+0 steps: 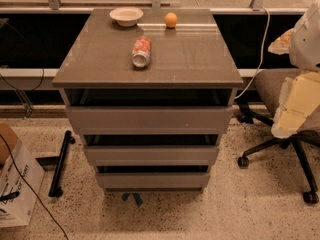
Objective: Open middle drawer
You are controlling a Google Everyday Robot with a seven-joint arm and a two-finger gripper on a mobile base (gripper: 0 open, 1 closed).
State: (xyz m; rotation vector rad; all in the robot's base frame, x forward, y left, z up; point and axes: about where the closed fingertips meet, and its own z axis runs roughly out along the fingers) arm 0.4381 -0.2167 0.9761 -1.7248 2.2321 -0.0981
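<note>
The grey-brown cabinet [150,59] stands in the middle of the camera view with three flat, handleless drawer fronts. The middle drawer [150,155] is the centre one, between the taller top drawer [149,119] and the bottom drawer [152,180]. Its front sits in line with the others, with a dark gap above it. My gripper [287,119] is the pale yellow and white part at the right edge. It hangs to the right of the cabinet, higher than the top drawer, apart from all the drawers and in front of the chair.
On the cabinet top are a white bowl [126,16], an orange [171,19] and a red can [141,52] lying on its side. An office chair [280,149] stands at the right. At the left are a cardboard box [15,184], cables and a black bar [60,161] on the floor.
</note>
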